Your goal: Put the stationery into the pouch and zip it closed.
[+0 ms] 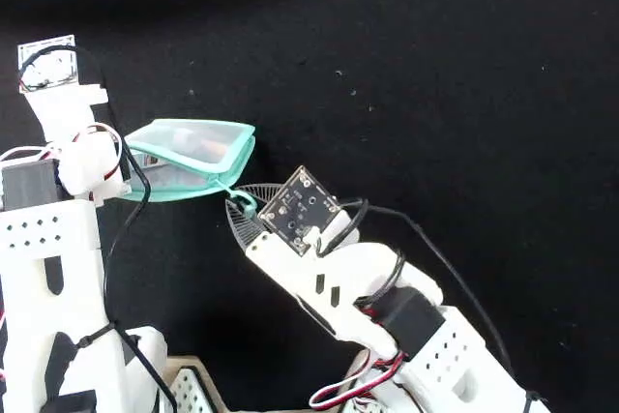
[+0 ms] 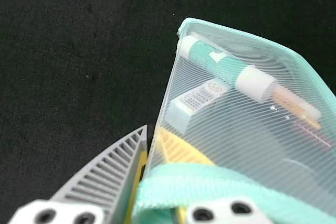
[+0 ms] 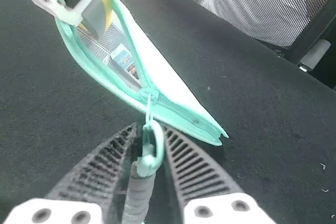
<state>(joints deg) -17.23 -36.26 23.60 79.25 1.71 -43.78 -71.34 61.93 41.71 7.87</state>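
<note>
The teal-edged see-through pouch (image 1: pixel 198 147) is held up above the black table, left of centre. In the left wrist view the pouch (image 2: pixel 236 140) holds a teal-and-white glue stick (image 2: pixel 220 64), a white eraser (image 2: pixel 197 100) and an orange pen (image 2: pixel 296 106). My left gripper (image 1: pixel 129 165) (image 2: pixel 149 156) is shut on the pouch's end. My right gripper (image 1: pixel 244 208) (image 3: pixel 150 130) is shut on the teal zipper pull (image 3: pixel 151 145). The slider (image 3: pixel 147 96) sits partway along the zip, and the pouch (image 3: pixel 163 77) gapes open towards the left gripper (image 3: pixel 84 3).
Black cloth (image 1: pixel 435 94) covers the table, with free room to the right and back. A mesh office chair (image 3: pixel 262 3) stands beyond the table's far edge. Arm bases and cables (image 1: pixel 368 384) crowd the near edge.
</note>
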